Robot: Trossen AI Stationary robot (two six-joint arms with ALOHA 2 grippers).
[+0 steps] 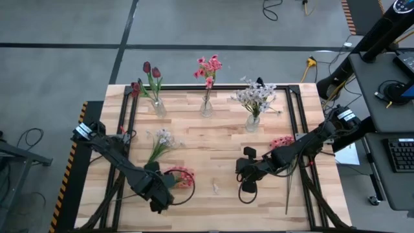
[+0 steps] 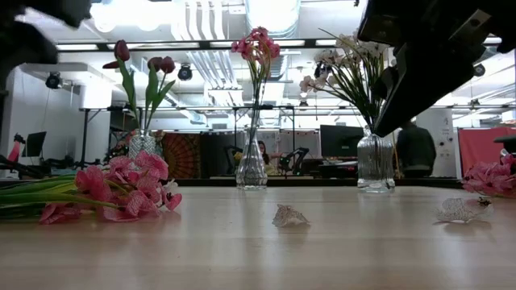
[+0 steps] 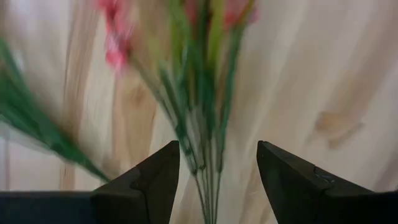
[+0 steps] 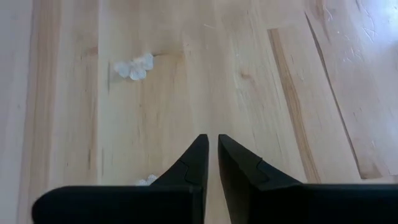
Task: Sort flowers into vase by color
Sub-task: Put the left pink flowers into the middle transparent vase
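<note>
The left gripper [image 3: 217,180] hangs low over the near left part of the pale wooden plank counter [image 1: 213,145], its jaws spread with a bundle of thin green stems running between them, not pinched. Those stems belong to the pink clustered flower bunch [image 1: 182,177] lying flat on the counter just beside that gripper; the low view shows it [image 2: 129,189] resting on its side. A white-lavender spray on green stems [image 1: 160,142] lies a little farther back on the left.

The right gripper [image 4: 211,165] hovers over bare wood near the middle of the counter, jaws almost pressed together with only a thin slit between them, holding nothing. A small loose white blossom [image 4: 134,67] lies on the planks ahead of it. Another pink bloom [image 1: 281,142] rests beside the right arm.

Along the far edge stand three clear glass vases: one with dark red tulip buds [image 1: 152,81], one with pink blooms [image 1: 207,72], one with white-lavender sprays [image 1: 255,98].
</note>
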